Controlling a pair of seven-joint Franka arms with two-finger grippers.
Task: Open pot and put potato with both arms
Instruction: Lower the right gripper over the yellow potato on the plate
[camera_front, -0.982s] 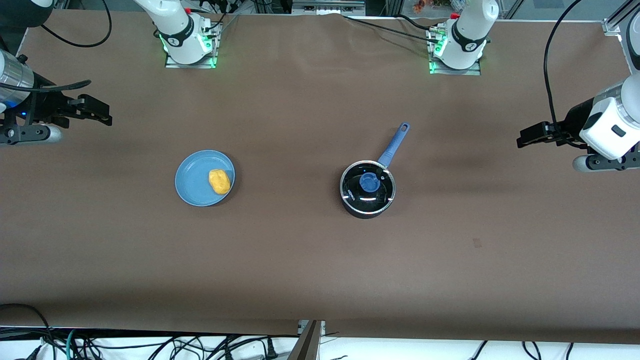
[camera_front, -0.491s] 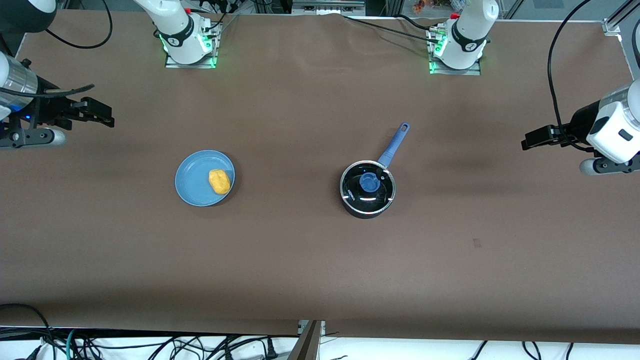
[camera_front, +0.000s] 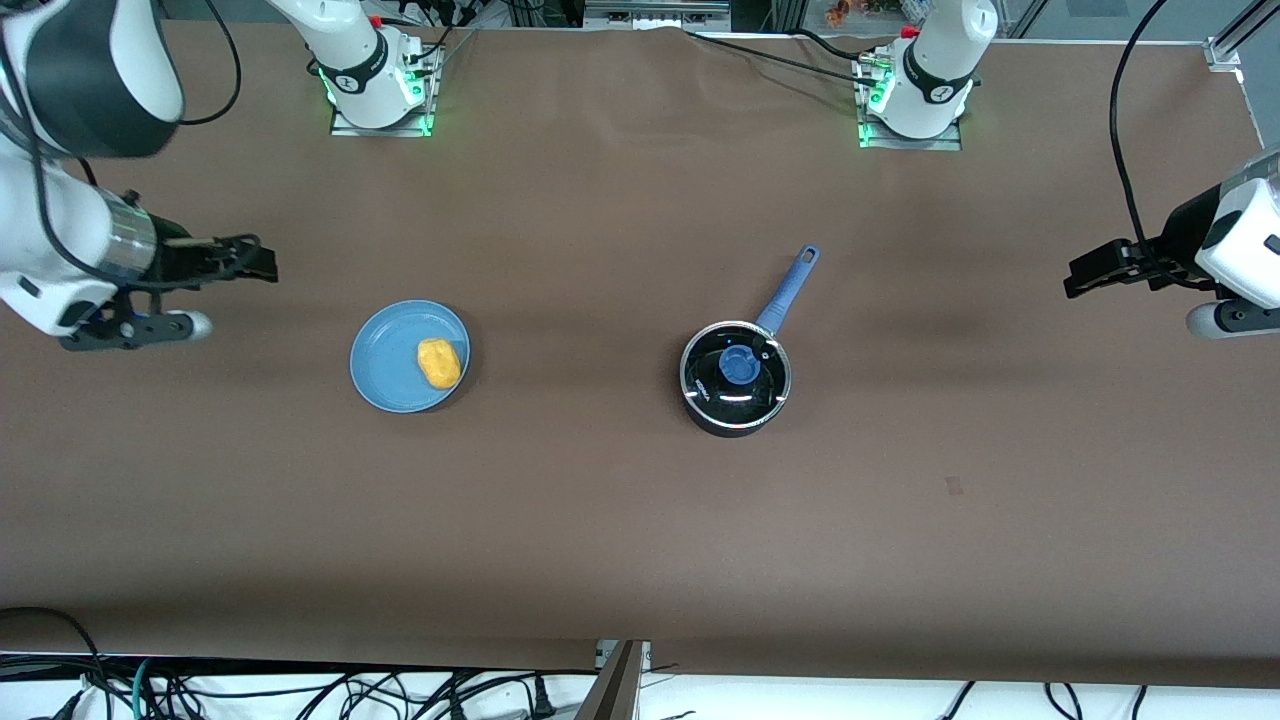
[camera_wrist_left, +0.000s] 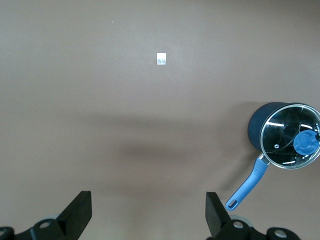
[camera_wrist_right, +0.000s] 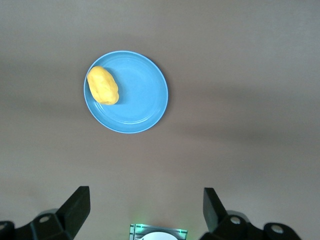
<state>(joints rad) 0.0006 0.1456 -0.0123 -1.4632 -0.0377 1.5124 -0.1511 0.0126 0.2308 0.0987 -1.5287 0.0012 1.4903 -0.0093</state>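
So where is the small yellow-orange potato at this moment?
In the front view the small yellow-orange potato lies on the flat light-blue plate, on the part of it toward the black saucepan, at the right arm's end of the table.

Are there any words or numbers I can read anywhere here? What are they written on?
Lid of the pot: a short white marking near the rim, too small to read.
White sticker on the table: a tiny print, too blurred to read.
Arm bases: a small round logo on the black ring, not readable as text.
Plate and potato: no writing.
Nothing can be read for certain.
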